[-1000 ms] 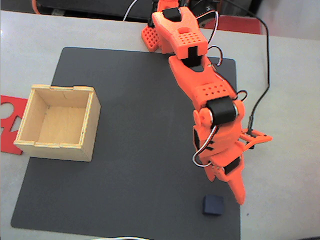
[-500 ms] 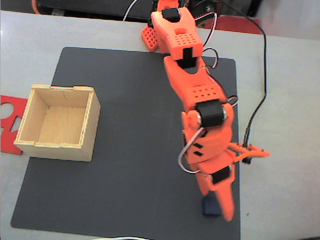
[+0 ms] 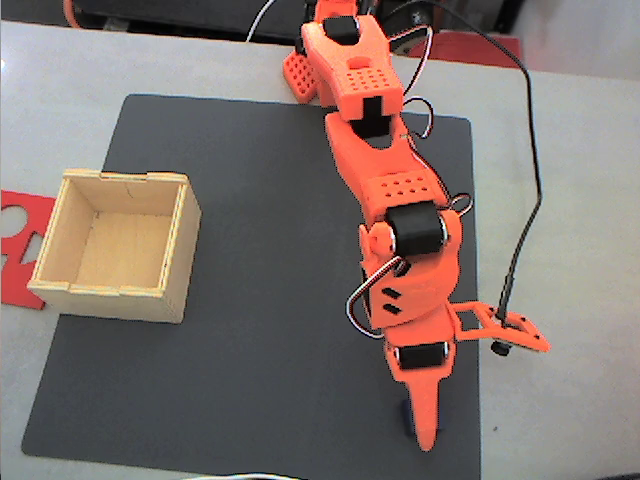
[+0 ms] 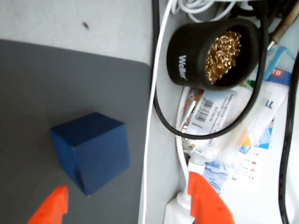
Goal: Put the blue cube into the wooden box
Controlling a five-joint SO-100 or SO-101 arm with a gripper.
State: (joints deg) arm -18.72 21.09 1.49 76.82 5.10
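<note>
Grey tabletop, with a dark mat (image 3: pixel 230 300) covering most of it in the fixed view. Taking that mat as reference: the wooden box (image 3: pixel 118 245) stands at its left edge, open top up, empty; a red cut-out sheet (image 3: pixel 18 245) pokes out beyond the box. The orange arm (image 3: pixel 385 170) stretches toward the mat's near right corner, and the gripper (image 3: pixel 420 425) hangs directly above the blue cube (image 3: pixel 407 418), hiding nearly all of it.

Wrist view: the blue cube (image 4: pixel 91 150) sits on the mat close to its edge. Two orange fingertips (image 4: pixel 51 207) flank it, spread wider than the cube and not touching, likely lined up to straddle it. Beyond the mat: white cable (image 4: pixel 156 107), black brass-wool tip cleaner (image 4: pixel 210 46).
</note>
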